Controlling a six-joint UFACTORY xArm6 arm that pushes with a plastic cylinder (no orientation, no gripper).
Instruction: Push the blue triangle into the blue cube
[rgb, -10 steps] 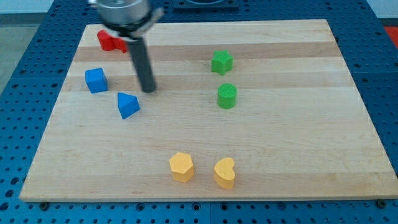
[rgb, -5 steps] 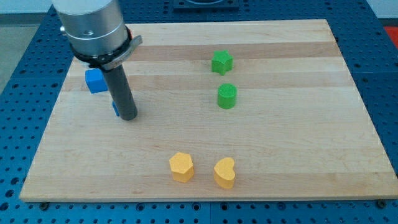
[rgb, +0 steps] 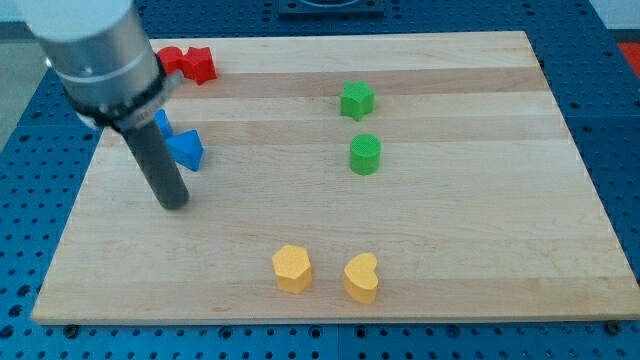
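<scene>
Contact looks made: the blue triangle block (rgb: 186, 150) sits against the blue cube (rgb: 161, 124), half hidden behind my rod, far left on the wooden board (rgb: 450, 230). My tip (rgb: 175, 203) rests just nearer, touching neither; no fingers exist.

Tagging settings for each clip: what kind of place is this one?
Probably a robotics lab bench: a pale wooden board lies on a blue perforated metal table, with small coloured plastic blocks such as the green cylinder, and my tip on the board.
</scene>
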